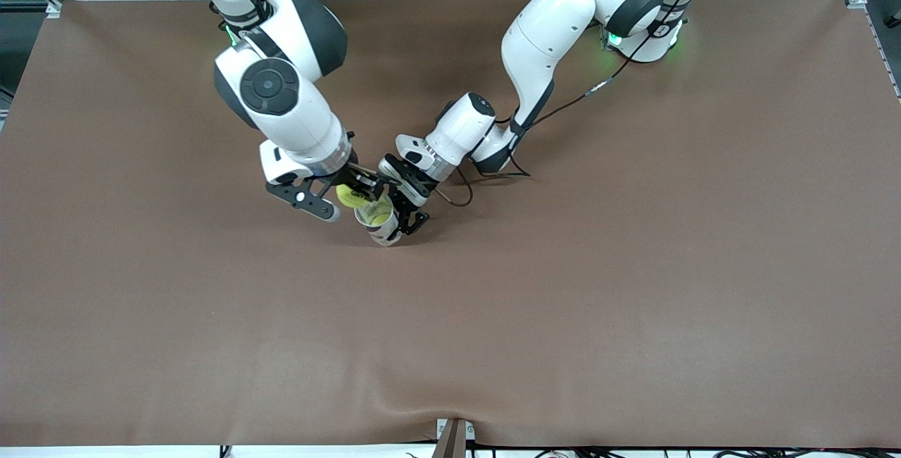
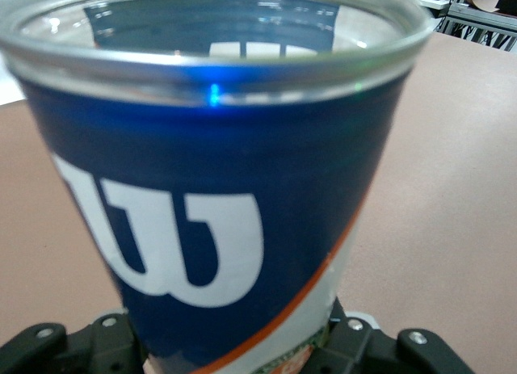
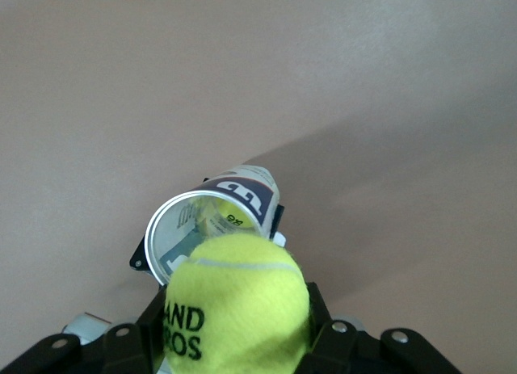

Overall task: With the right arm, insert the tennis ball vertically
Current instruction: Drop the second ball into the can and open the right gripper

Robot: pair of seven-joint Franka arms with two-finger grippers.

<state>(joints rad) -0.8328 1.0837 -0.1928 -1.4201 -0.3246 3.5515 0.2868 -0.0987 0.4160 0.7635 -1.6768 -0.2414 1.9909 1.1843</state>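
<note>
My right gripper (image 1: 361,189) is shut on a yellow tennis ball (image 1: 348,197) and holds it just above and beside the open mouth of a tennis ball can (image 1: 379,222). In the right wrist view the ball (image 3: 236,305) fills the space between the fingers, with the can's open mouth (image 3: 203,229) just past it and another ball inside. My left gripper (image 1: 407,213) is shut on the can and holds it upright on the table. The left wrist view shows the can's blue label (image 2: 218,220) close up.
The brown table cloth (image 1: 563,289) spreads wide on all sides of the can. A cable (image 1: 486,175) trails from the left arm's wrist onto the table beside the can.
</note>
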